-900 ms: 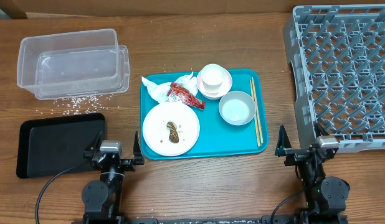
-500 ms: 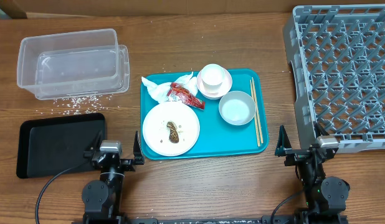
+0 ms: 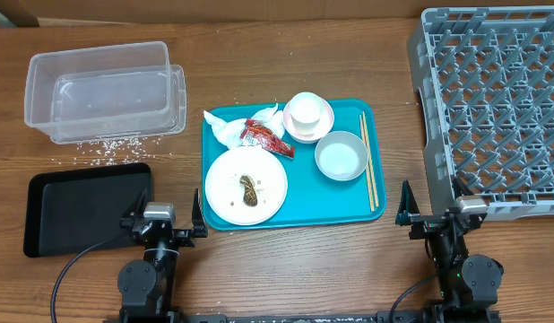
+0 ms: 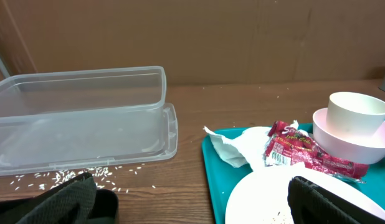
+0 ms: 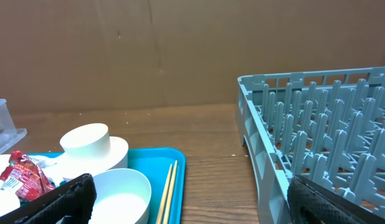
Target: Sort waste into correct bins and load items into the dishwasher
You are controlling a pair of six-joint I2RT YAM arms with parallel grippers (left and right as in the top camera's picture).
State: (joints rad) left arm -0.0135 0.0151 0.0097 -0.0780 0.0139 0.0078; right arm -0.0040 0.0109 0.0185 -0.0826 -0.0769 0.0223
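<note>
On the table's (image 3: 286, 54) left edge the tub (image 3: 102, 94) stands behind the shallow tray (image 3: 80, 211), rice grains (image 3: 107, 148) between them. The rack (image 3: 492, 108) fills the far-right corner. Mid-table, the serving tray (image 3: 313, 202) carries the plate (image 3: 232, 202) (scrap (image 3: 249, 189) on it) near-left, napkin (image 3: 225, 127) and wrapper (image 3: 266, 136) behind it, cup (image 3: 304, 109) on saucer (image 3: 324, 130) farther right, then bowl (image 3: 341, 155) and 2 chopsticks (image 3: 368, 161) along its right edge.

Brown wood-grain table (image 3: 286, 278); plain brown cardboard-like backdrop (image 4: 242, 37) behind far edge; soft, even light.

dish rack (image 3: 489, 117) cropped right, brown scrap (image 3: 249, 189) perhaps food
</note>
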